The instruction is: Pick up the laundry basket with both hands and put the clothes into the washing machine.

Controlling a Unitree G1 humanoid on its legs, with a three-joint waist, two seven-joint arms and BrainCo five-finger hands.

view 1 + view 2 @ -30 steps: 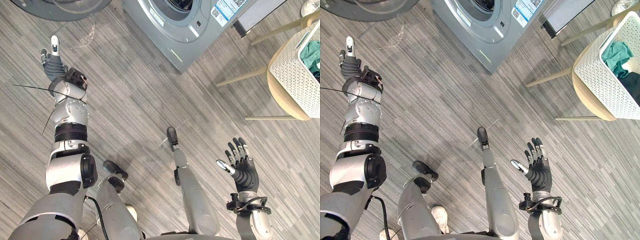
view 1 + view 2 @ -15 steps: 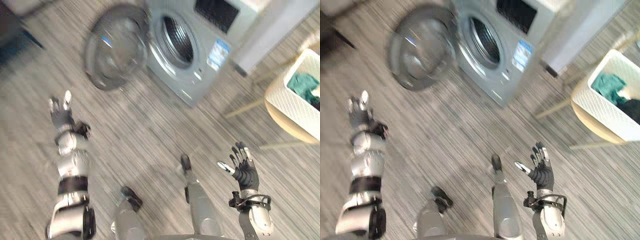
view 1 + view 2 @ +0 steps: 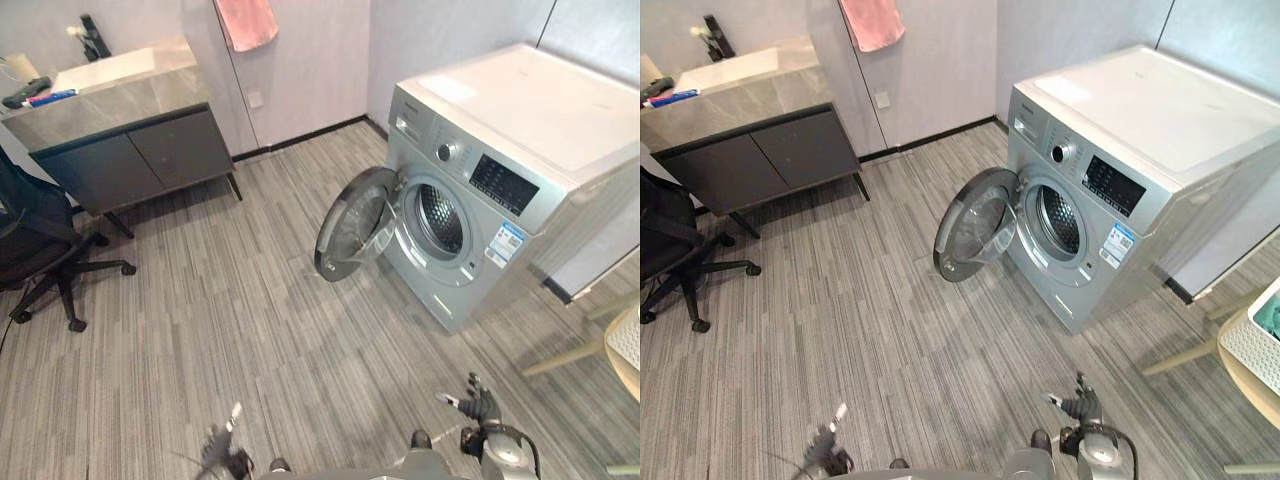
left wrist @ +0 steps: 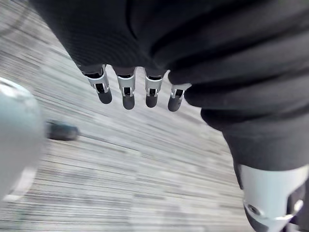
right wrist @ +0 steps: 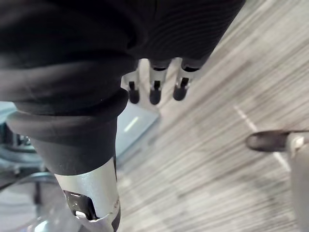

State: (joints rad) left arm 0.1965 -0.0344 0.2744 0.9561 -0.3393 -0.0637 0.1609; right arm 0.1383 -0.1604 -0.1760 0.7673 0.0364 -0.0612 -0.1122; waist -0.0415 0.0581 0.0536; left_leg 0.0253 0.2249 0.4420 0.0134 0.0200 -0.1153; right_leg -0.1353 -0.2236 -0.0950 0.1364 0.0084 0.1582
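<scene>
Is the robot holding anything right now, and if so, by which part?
Nothing is held. The left hand and the right hand are both open and empty; the laundry basket sits apart from them, at the robot's far right.

dark vanity cabinet (image 3: 140,150) under a grey countertop (image 3: 120,85), against the far wall | pink towel (image 3: 247,22) hanging just right of it | black office chair (image 3: 35,240) at left on the grey plank floor (image 3: 220,330) | pale wooden chair legs (image 3: 560,358) at right

washing machine (image 3: 500,150) right-centre, door (image 3: 355,228) open leftward | cabinet (image 3: 140,150) back-left | chair (image 3: 35,235) far left | laundry basket (image 3: 1252,348) far right
</scene>
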